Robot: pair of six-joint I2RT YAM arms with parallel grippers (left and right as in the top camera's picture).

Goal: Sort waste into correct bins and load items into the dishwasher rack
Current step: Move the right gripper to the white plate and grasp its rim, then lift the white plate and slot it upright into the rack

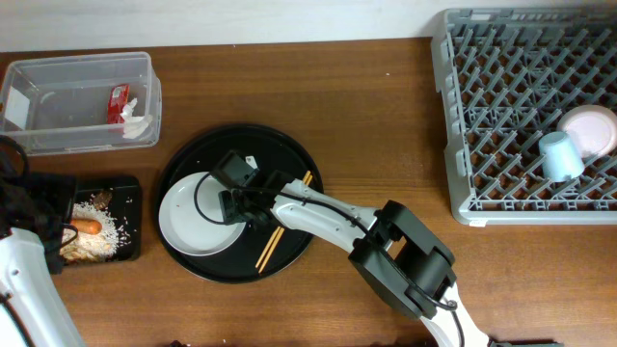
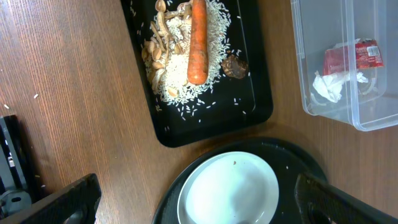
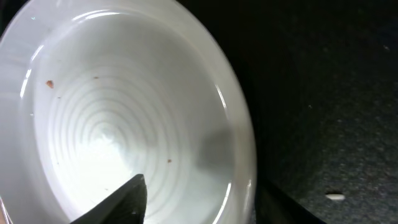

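On the overhead, my right gripper (image 3: pixel 202 193) is at the plate (image 1: pixel 193 214), which lies on the 8 o'clock side of the round tray (image 1: pixel 289 159). From the wrist, one finger (image 3: pixel 124 202) hangs over the plate's hollow and the other sits outside the rim at 5 o'clock. They straddle the rim, but I cannot tell whether they pinch it. Chopsticks (image 1: pixel 280 226) lie on the round tray at 4 o'clock from the plate, under my right arm.

My left gripper (image 2: pixel 196 196) is spread wide with nothing in it, hovering high above the black tray (image 2: pixel 255 102). The black tray, at 9 o'clock on the table (image 1: pixel 366 96), holds rice (image 2: pixel 180 84), with the carrot (image 2: pixel 197 40) on top and the brown lump (image 2: pixel 235 66) just beside it at 1 o'clock.

The tub (image 1: pixel 58 96), at 10 o'clock, holds the sachet (image 1: pixel 118 101) and tissue (image 1: pixel 137 123), touching.

The rack (image 1: pixel 501 116) stands at 2 o'clock. The cup (image 1: pixel 559 156) and dish (image 1: pixel 590 130) sit together near its 4 o'clock corner.
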